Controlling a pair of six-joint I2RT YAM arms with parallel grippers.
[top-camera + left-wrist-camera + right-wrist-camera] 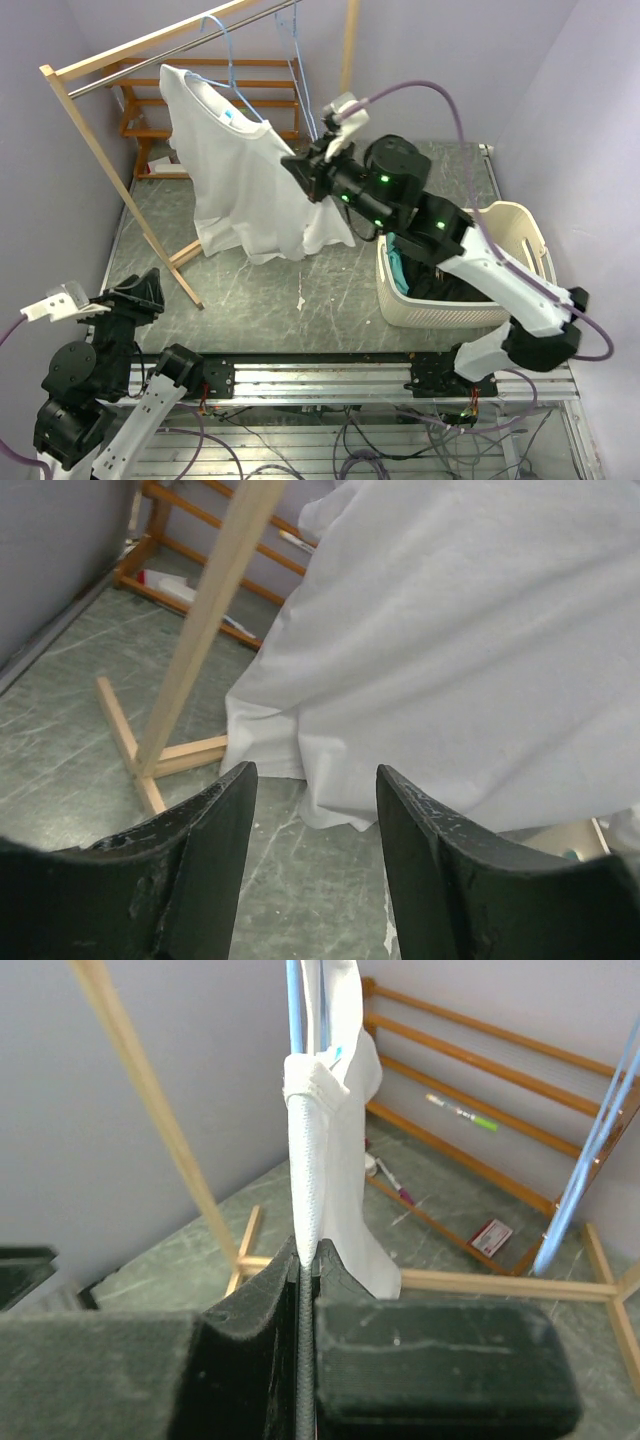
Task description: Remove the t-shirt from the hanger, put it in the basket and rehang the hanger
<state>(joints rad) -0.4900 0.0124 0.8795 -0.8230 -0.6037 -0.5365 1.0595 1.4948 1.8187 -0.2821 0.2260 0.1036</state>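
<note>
At the far-left rack: your right gripper is pinching the t-shirt, which hangs on its hanger.

You see the white t-shirt draped over the blue wire hanger, hooked on the rail of the wooden rack, its hem hanging just above the table. Your right gripper's fingers are pressed together on a fold of fabric at the shirt's right edge; the right wrist view shows cloth rising straight out of the closed jaws. Your left gripper sits low at the near left, well apart from the shirt, its fingers spread with nothing between them, aimed toward the hem. To the right of the shirt stands a cream laundry basket with dark and teal clothes inside.
</note>
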